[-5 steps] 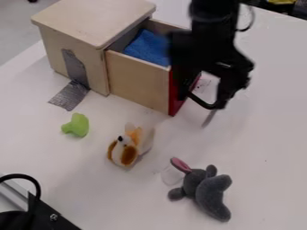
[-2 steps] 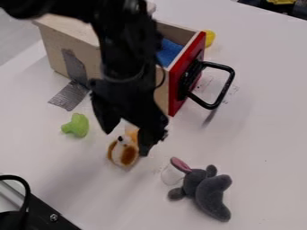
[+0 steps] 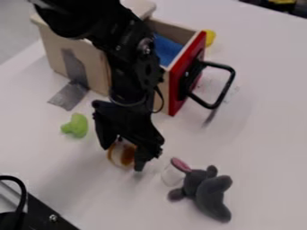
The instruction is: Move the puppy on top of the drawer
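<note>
Camera view: Black pincer [image 3: 123, 158] hangs with fingers parted astride the toy puppy [image 3: 127, 155] on the table [image 3: 264, 134], apparently so they can close around its body. Behind the pincer stands the wooden drawer unit [image 3: 53, 49], its top the likely landing spot; the gray plush toy [image 3: 211, 194] lies beside the pincer.
</note>
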Motion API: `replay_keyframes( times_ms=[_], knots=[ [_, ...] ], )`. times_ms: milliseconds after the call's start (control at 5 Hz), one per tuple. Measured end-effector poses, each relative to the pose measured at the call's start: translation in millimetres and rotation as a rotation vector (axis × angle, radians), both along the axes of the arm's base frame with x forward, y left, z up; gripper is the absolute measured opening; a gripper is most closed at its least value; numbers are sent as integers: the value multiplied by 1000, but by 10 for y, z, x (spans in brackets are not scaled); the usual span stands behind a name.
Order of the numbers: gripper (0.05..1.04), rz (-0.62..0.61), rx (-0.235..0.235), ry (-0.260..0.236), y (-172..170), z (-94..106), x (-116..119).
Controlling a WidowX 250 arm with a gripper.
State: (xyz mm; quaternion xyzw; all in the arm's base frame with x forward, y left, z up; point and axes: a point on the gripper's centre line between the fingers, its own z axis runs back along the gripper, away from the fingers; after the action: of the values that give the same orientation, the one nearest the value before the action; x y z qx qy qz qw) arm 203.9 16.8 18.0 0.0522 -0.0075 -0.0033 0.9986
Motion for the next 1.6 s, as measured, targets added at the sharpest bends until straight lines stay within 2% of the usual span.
replay_keyframes(
  times_ms=[200, 400, 600, 800, 1000, 1200, 1400, 1600],
  knots=[
    [967, 10, -4, 27, -7, -174, 119],
    [677, 8, 0, 20, -31, -185, 160],
    [529, 23, 37, 33, -46, 35, 108],
    [492, 51, 4, -12, -53, 549, 227],
    [492, 126, -17, -58, 192, 931, 420],
    [491, 183, -22, -129, 622, 1273, 728],
    [491, 225, -3, -142, 1059, 1379, 879],
    [492, 261, -3, -122, 1361, 1292, 905]
  ],
)
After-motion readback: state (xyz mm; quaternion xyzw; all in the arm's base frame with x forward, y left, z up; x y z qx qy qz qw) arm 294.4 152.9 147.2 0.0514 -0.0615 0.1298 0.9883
